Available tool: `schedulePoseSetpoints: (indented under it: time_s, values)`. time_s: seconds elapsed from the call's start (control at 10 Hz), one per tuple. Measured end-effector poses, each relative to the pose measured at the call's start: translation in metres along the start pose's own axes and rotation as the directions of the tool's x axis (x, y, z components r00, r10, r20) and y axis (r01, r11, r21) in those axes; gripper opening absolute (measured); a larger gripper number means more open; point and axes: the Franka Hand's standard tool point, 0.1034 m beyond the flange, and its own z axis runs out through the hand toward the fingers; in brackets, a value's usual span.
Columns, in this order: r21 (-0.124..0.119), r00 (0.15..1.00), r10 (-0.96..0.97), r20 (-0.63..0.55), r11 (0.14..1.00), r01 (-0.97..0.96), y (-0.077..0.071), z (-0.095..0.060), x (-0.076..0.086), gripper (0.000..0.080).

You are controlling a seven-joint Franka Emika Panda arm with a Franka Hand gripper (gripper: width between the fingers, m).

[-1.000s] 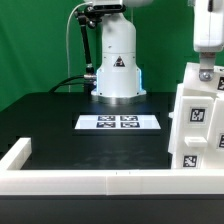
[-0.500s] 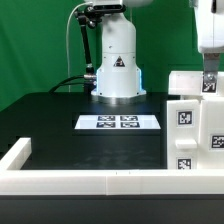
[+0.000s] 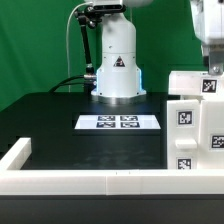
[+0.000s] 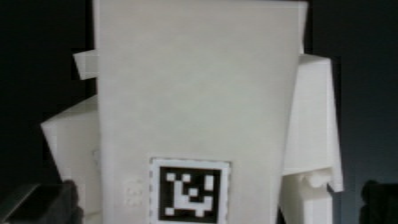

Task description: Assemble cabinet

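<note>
The white cabinet (image 3: 196, 125) stands upright at the exterior view's right edge and carries several black-and-white marker tags. My gripper (image 3: 212, 66) hangs just above its top panel, partly cut off by the frame. In the wrist view the cabinet (image 4: 196, 90) fills the picture, with one tag (image 4: 191, 190) showing. The dark fingertips (image 4: 48, 203) stand wide apart on either side of the cabinet, with narrow gaps to it. The gripper (image 4: 210, 205) is open and holds nothing.
The marker board (image 3: 119, 122) lies flat on the black table in front of the arm's white base (image 3: 117, 65). A long low white border frame (image 3: 85, 181) runs along the front edge and up the exterior view's left side. A green backdrop stands behind.
A second ago the cabinet stood skewed under the gripper; it then turned square and has since stayed still. The gripper has risen slightly off its top.
</note>
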Motion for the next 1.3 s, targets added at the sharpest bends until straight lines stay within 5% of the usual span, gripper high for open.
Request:
schedulePoseSetpoints:
  time_s: [0.4,0.6,0.8,1.3]
  values:
    - [0.002,0.999,-0.034,0.006,0.999,0.034,0.000,0.000,-0.002,0.0796]
    - [0.005,0.973,-0.233,0.000,0.973,0.233,-0.004,0.002,-0.004,0.0796]
    - [0.007,0.843,-0.538,-0.011,0.843,0.538,-0.012,0.001,-0.006,0.0796]
    - [0.006,0.604,-0.797,-0.016,0.604,0.797,-0.015,0.000,-0.006,0.0796]
